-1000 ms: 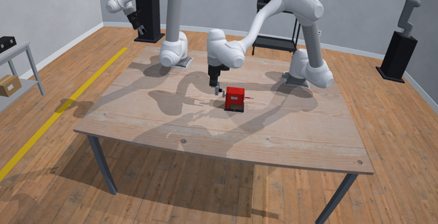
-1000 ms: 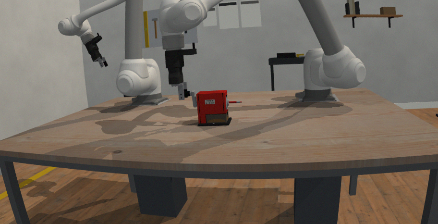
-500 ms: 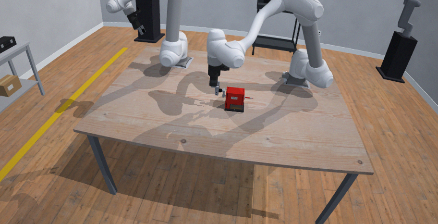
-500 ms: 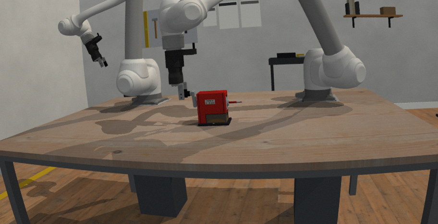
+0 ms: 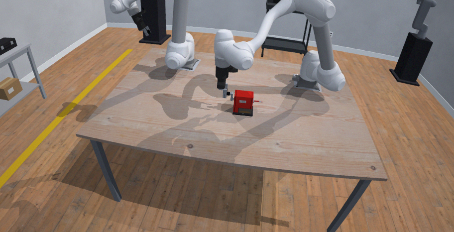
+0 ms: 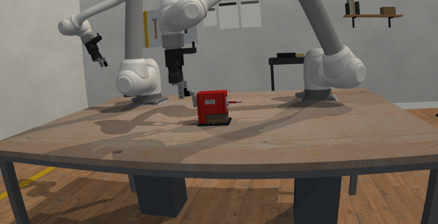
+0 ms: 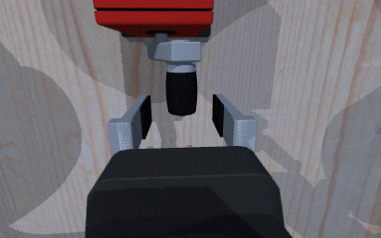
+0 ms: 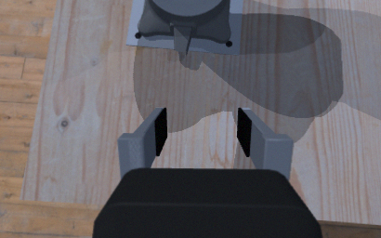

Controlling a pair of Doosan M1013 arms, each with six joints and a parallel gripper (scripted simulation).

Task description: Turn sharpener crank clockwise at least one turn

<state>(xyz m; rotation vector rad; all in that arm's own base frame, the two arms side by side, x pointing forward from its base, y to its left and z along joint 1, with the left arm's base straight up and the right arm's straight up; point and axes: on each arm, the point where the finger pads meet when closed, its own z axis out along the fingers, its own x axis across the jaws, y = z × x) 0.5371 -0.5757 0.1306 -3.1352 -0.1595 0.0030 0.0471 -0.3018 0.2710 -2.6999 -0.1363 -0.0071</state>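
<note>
The red sharpener [image 5: 243, 96] [image 6: 211, 110] [image 7: 153, 18] stands upright on the table. Its grey crank arm [image 5: 232, 96] [image 6: 193, 99] [image 7: 181, 51] is on the side toward my left gripper, with a black handle [image 6: 186, 92] [image 7: 181, 93] pointing away from the body. My left gripper [image 5: 225, 92] [image 6: 183, 92] [image 7: 181, 108] points down and is open. Its fingers stand on either side of the handle's outer end, with a gap on each side in the left wrist view. My right gripper [image 5: 147, 31] [image 6: 103, 62] [image 8: 202, 122] is open and empty, raised far from the sharpener.
A thin red pencil [image 5: 258, 101] [image 6: 235, 102] sticks out of the sharpener's side opposite the crank. The arm bases stand at the back of the table [image 5: 301, 144] [image 6: 291, 148]. The right arm's base plate [image 8: 134, 39] shows in the right wrist view.
</note>
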